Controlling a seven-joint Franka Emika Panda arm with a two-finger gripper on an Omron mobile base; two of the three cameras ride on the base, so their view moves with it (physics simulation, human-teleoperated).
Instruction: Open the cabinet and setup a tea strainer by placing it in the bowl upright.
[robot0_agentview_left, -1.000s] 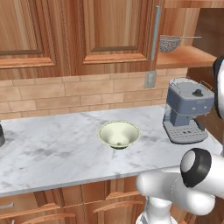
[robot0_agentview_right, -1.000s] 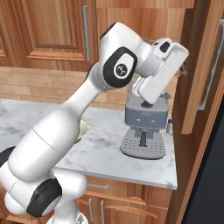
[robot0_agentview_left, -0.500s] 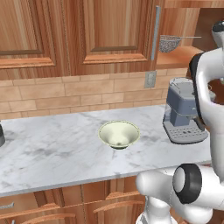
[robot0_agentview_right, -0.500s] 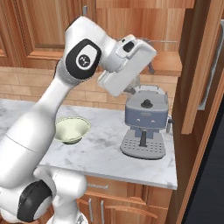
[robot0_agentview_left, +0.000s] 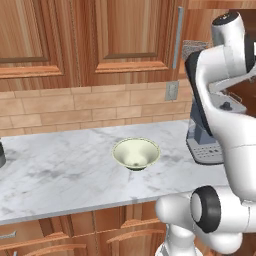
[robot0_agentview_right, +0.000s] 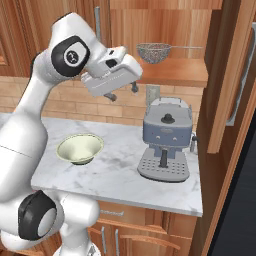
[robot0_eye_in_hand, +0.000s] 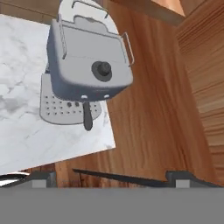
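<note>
My arm hangs above the marble counter (robot0_agentview_right: 120, 172) with the cabinet (robot0_agentview_right: 230, 75) already swung open and the tea strainer (robot0_agentview_right: 153, 52) untouched on its wooden shelf (robot0_agentview_right: 172, 71), wire handle pointing toward 3 o'clock in the right base view. The gripper (robot0_agentview_right: 122, 92) sits at about 8 o'clock from the strainer, well apart from it and carrying nothing; its fingers are spread, a moderate gap between them.

I judge the opening step done. The reach, the grasp and the upright placing are all left.

The bowl (robot0_agentview_left: 136, 153) waits empty on the counter, at 9 o'clock from the espresso machine (robot0_agentview_right: 165, 137) in that same view.

By my count: one tea strainer, one bowl, one espresso machine, one open cabinet door at the right, two closed wall cabinet doors (robot0_agentview_left: 125, 37) at the top of the left base view, one wall outlet (robot0_agentview_right: 153, 92) on the brick backsplash.
</note>
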